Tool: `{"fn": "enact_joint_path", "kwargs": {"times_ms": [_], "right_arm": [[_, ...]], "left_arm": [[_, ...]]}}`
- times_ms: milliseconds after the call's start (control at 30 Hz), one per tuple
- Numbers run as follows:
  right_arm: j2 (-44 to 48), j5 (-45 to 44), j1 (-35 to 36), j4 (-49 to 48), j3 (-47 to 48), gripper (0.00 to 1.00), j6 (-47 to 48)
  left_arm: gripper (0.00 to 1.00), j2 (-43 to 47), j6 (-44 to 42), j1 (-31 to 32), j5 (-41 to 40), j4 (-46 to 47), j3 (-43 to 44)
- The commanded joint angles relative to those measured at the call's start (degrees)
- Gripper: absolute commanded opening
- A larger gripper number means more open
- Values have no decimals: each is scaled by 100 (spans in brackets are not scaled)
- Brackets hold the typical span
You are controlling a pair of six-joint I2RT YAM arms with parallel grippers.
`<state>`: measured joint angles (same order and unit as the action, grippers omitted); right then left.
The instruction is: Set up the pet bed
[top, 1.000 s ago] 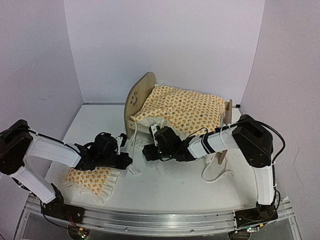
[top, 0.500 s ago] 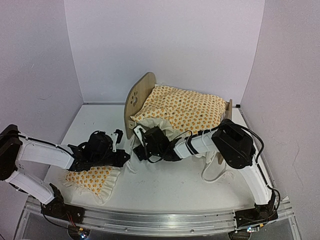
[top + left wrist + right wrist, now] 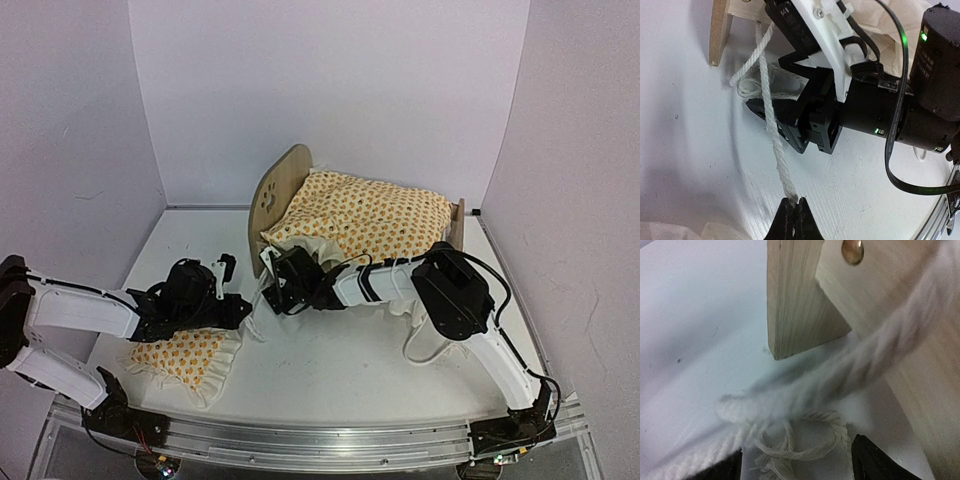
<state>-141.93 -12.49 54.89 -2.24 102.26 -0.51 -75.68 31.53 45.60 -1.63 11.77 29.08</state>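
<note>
The pet bed (image 3: pixel 277 192) is a light plywood frame at the back middle, and an orange-patterned blanket (image 3: pixel 370 215) lies over it. A white rope (image 3: pixel 771 125) runs from the bed's headboard leg (image 3: pixel 719 31) down to my left gripper (image 3: pixel 794 205), which is shut on the rope's end. In the top view my left gripper (image 3: pixel 243 312) is raised above the table, left of the bed. My right gripper (image 3: pixel 800 460) stands open at the same wooden leg (image 3: pixel 800 300), with a frayed loop of rope (image 3: pixel 805 442) between its fingertips.
A small ruffled orange pillow (image 3: pixel 185 357) lies on the table under my left arm. A second white cord (image 3: pixel 432 347) loops on the table by the footboard (image 3: pixel 458 222). Grey walls close in the back and both sides.
My right arm has reached left along the bed's front to the headboard leg. My left gripper has drawn back to the left, still shut on the rope.
</note>
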Motion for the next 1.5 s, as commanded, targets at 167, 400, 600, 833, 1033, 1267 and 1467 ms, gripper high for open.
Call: {"fn": "enact_joint_path", "kwargs": {"times_ms": [167, 400, 600, 833, 1033, 1267, 1467], "right_arm": [[-206, -534, -146, 450, 143, 63, -548], [-219, -160, -157, -212, 499, 29, -1097], [523, -178, -159, -1777, -600, 0, -987], [1298, -65, -161, -2213, -1494, 0, -1002], [1582, 486, -154, -2421, -1899, 0, -1162], [1712, 580, -159, -2569, -2045, 0, -1217], [1867, 678, -155, -2660, -2220, 0, -1293]], "left_arm": [[0, 190, -86, -181, 39, 63, 6], [0, 148, -5, -236, 145, 28, -52], [0, -2, 96, -245, 341, 20, -64], [17, 71, 121, -409, 580, 15, -76], [60, 374, -258, -1020, 1016, 19, 315], [74, -743, -950, -1334, 373, 62, 1958], [74, -1961, -1658, -1344, -838, 81, 3365]]}}
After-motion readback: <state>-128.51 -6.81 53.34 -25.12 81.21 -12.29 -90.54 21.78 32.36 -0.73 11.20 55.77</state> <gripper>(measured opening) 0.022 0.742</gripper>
